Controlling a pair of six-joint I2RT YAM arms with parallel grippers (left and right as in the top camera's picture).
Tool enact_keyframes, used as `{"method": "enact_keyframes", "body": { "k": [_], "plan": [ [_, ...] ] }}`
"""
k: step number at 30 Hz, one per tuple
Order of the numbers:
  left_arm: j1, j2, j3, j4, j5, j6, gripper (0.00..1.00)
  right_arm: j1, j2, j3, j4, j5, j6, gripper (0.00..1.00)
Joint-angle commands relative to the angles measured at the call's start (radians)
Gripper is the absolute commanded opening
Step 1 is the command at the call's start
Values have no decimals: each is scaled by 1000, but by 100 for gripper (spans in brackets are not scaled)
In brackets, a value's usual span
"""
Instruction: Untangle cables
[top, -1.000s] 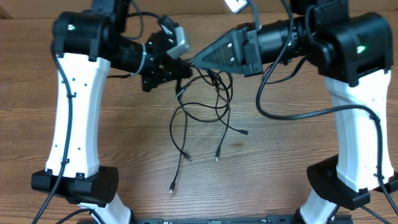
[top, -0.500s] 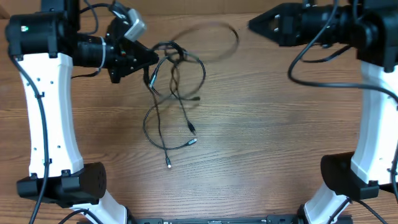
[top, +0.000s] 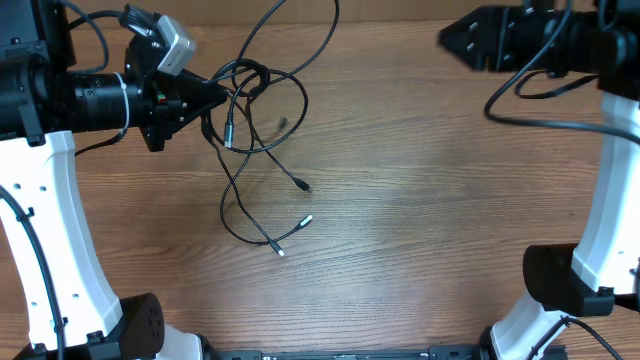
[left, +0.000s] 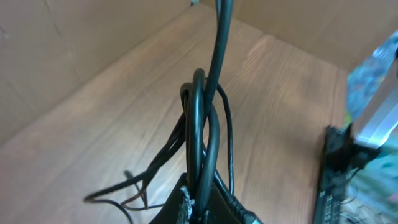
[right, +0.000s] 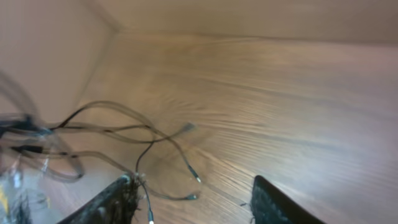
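The cables (top: 262, 95) are thin black wires in a loose tangle at the upper left of the table. My left gripper (top: 207, 97) is shut on the knotted part. Several plug ends (top: 303, 186) trail down toward the table's middle, and one strand (top: 330, 20) arcs up past the top edge. In the left wrist view the cables (left: 207, 118) rise as a tight bunch from between the jaws of my left gripper (left: 202, 194). My right gripper (top: 450, 40) hangs at the upper right, far from the tangle. In its wrist view the right gripper (right: 194, 196) stands open and empty, with the cables (right: 134, 134) beyond it.
The table (top: 420, 200) is brown wood with a cardboard wall behind it. The left arm's white link (top: 45, 230) and base (top: 140, 325) stand at the lower left. The right arm's link (top: 610, 200) and base (top: 560, 280) stand at the right, with a thick arm cable (top: 540, 120) drooping beside them.
Both grippers met at the tangle a second ago. The right gripper has let go, opened and swung right. The left gripper has carried the tangle to the left.
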Motion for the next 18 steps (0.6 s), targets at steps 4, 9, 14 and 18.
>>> {"method": "enact_keyframes", "body": {
  "k": [4, 9, 14, 18],
  "plan": [
    [-18, -6, 8, 2, 46, -328, 4, 88, -14, 0, 16, -121, -118, 64],
    [-27, -6, 8, 32, 115, -451, 4, 164, -13, -46, 52, -145, -117, 64],
    [-63, -6, 8, 74, 116, -510, 4, 254, -12, -75, 158, -152, -89, 64],
    [-90, -6, 8, 82, 85, -518, 4, 281, -11, -75, 229, -153, -23, 59]
  ]
}}
